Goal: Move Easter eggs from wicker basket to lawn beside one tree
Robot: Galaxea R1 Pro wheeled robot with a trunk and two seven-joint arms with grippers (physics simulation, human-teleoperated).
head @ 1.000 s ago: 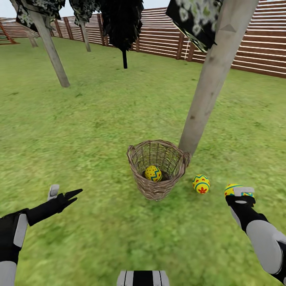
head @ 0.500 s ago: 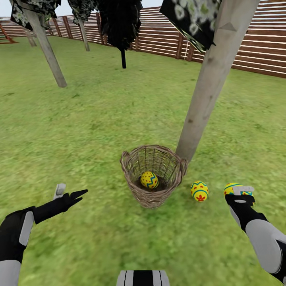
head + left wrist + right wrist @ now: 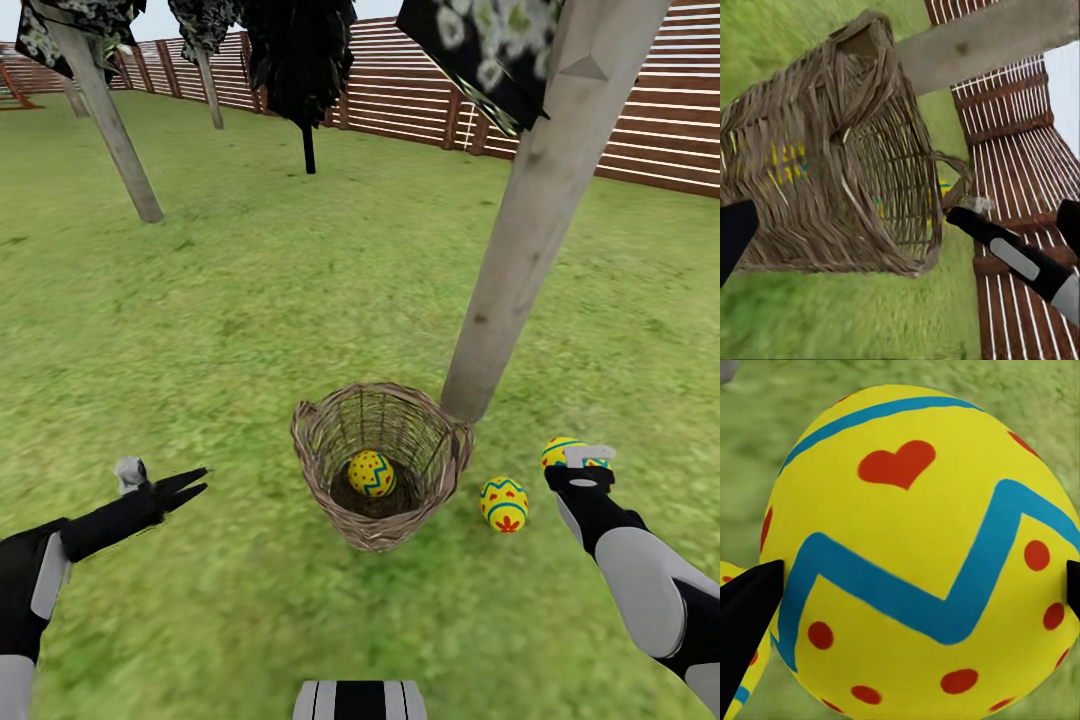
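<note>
Lower left of the head view: left gripper [image 3: 190, 483] spread and empty, aimed at the basket [image 3: 330, 490], likely readied to grip it, one egg [image 3: 371, 473] lying inside it. Lower right: right gripper [image 3: 585, 464] clamped on a second egg [image 3: 556, 452], held low over the lawn [image 3: 250, 300], probably for setting down. Between them, flower egg [image 3: 504, 503] on the grass. Beyond, at centre right, tree [image 3: 515, 260], close by all of these.

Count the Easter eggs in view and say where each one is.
3. One egg lies inside the wicker basket; the flower-marked egg lies on the lawn beside it; one egg sits in the right end effector.
</note>
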